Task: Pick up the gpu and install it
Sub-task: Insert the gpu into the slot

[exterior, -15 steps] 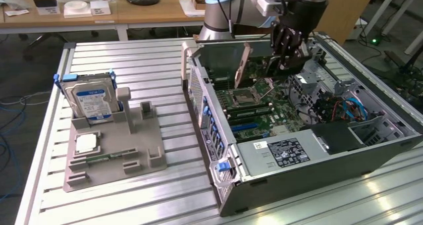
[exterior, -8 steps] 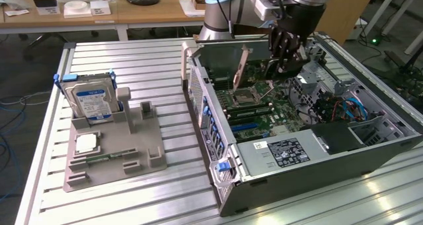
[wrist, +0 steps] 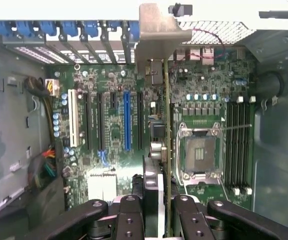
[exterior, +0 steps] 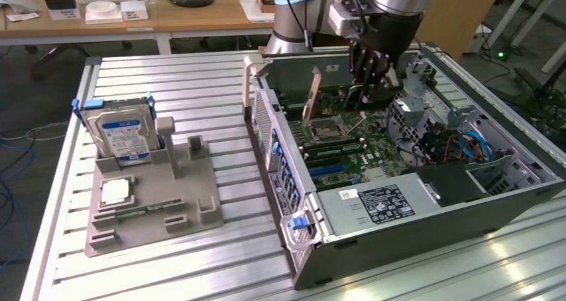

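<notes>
Gpu [exterior: 311, 99] [wrist: 166, 130], clamped on edge at one end by the closed claw [exterior: 362, 95] [wrist: 156, 200], hangs over the motherboard [exterior: 354, 162] [wrist: 109, 100] in the open case [exterior: 425, 228], bracket toward its rear wall; probably light, stiff and fragile, best gripped by its edges.
</notes>
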You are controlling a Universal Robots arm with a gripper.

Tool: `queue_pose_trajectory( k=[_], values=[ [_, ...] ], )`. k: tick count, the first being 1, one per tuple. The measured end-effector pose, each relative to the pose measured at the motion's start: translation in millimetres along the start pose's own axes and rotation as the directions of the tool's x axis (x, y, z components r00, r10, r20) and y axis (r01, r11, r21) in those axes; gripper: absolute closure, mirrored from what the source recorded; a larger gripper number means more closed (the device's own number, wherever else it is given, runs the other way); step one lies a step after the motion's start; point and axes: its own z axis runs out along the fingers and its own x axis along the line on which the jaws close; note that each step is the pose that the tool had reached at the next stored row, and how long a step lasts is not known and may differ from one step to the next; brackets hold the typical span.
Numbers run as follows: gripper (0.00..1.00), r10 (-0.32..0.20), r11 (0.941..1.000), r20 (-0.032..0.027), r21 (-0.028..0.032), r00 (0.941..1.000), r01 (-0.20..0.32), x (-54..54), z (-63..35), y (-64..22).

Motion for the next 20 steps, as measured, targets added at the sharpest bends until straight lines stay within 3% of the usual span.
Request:
queue_pose_trajectory(
  k=[8, 20],
  values=[
    [0.72, 0.000, 1.0000, 0.0000, 0.0000, 1.0000, 0.000, 8.6, 4.2, 2.8],
    [0.72, 0.000, 1.0000, -0.0003, -0.0003, 1.0000, 0.000, 12.0, 22.6, 7.1]
  ],
)
